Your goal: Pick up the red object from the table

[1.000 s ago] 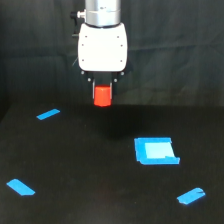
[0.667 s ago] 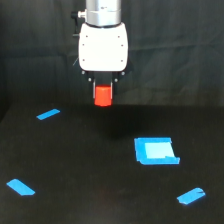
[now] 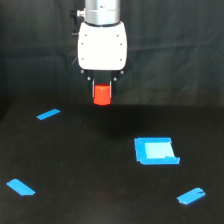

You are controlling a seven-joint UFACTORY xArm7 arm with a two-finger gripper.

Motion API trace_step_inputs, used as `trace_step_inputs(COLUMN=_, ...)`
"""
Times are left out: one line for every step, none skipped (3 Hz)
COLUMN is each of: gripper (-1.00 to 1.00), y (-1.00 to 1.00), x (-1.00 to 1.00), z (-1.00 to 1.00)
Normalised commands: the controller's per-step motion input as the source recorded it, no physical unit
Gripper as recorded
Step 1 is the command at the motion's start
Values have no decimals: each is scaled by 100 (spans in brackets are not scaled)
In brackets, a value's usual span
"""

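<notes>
The red object (image 3: 102, 94), a small bright red-orange block, hangs in the air above the far part of the black table (image 3: 90, 165). My gripper (image 3: 102, 91) is shut on it from above, beneath the white gripper body (image 3: 102, 46). The dark fingers show on the block's left and right sides, and only its lower part pokes out below them. The block touches nothing else.
Blue tape strips lie on the table at the exterior view's left (image 3: 48, 114), near left (image 3: 20, 187) and near right (image 3: 191, 195). A blue square (image 3: 155, 150) sits right of centre. A black curtain (image 3: 175, 50) hangs behind.
The gripper and the red object sit very slightly higher than a second ago. The grip looks the same.
</notes>
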Motion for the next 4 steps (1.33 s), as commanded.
trace_step_inputs(gripper=-97, y=1, x=4, z=8)
trace_step_inputs(gripper=-91, y=4, x=5, z=9)
trace_step_inputs(gripper=-99, y=-2, x=10, z=4)
trace_step_inputs(gripper=-100, y=4, x=6, z=9)
